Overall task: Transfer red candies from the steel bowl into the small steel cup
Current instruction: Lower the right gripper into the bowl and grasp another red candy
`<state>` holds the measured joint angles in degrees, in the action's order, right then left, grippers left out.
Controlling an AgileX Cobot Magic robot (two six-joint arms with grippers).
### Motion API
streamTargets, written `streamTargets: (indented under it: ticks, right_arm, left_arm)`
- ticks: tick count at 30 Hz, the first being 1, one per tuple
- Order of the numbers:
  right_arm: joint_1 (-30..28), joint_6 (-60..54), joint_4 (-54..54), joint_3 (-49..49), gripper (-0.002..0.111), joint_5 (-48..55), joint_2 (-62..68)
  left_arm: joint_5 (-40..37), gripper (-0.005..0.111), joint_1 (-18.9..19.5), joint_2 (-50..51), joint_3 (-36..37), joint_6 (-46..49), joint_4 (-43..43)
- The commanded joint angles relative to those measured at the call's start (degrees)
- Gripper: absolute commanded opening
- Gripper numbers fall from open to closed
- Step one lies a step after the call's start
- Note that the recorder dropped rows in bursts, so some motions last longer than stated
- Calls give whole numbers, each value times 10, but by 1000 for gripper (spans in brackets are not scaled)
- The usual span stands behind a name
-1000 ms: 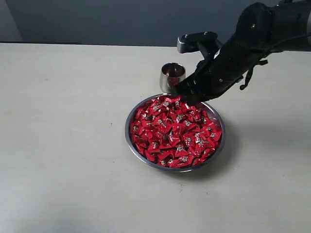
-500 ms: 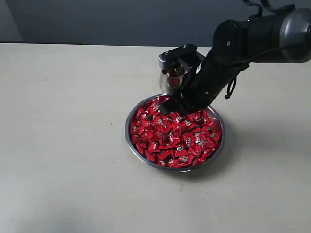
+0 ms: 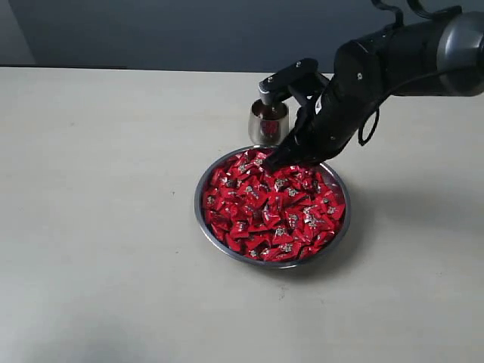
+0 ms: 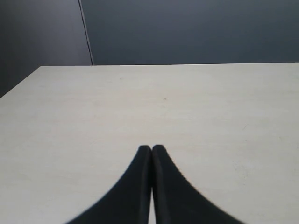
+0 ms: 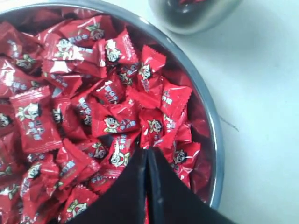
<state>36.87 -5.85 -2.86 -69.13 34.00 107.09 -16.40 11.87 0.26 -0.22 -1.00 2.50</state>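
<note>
The steel bowl (image 3: 200, 215) sits mid-table, heaped with red candies (image 3: 272, 208). Just behind it stands the small steel cup (image 3: 268, 123), upright, with a bit of red showing inside. My right gripper (image 3: 274, 162) hangs low over the far part of the bowl, close to the cup. In the right wrist view its fingers (image 5: 148, 151) are pressed together just above the red candies (image 5: 112, 123), near the bowl's rim (image 5: 206, 103); nothing shows between them. The small steel cup (image 5: 198, 16) is at that picture's edge. My left gripper (image 4: 152, 148) is shut over bare table.
The pale table top (image 3: 98, 189) stretches around the bowl on all sides. A dark wall (image 3: 189, 30) runs behind the table's far edge. The right arm's dark forearm (image 3: 393, 57) reaches in from the upper right.
The right gripper swung from beside the cup down over the bowl's far side, then drew back slightly to the right. Its fingers stayed shut. Bowl and cup have not moved.
</note>
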Motion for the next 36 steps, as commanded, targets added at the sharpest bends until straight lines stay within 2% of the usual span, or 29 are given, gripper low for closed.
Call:
streamTargets:
  ticks: [1,21,29,36]
  right_arm:
    - [-2,15,-13,-24,-1,27,35]
    - [-2,41,-38,-55,0,68,45]
    - [-2,43,-31,-55,27,58,46]
    - [-2,44,-31,-55,29,26,81]
  left_arm:
    - [1,0,1,-3,2,-1,1]
    - [1,0,1,-3,2,-1,1]
    - [1,0,1,-3,2,-1,1]
    - [1,0,1,-3,2,-1,1]
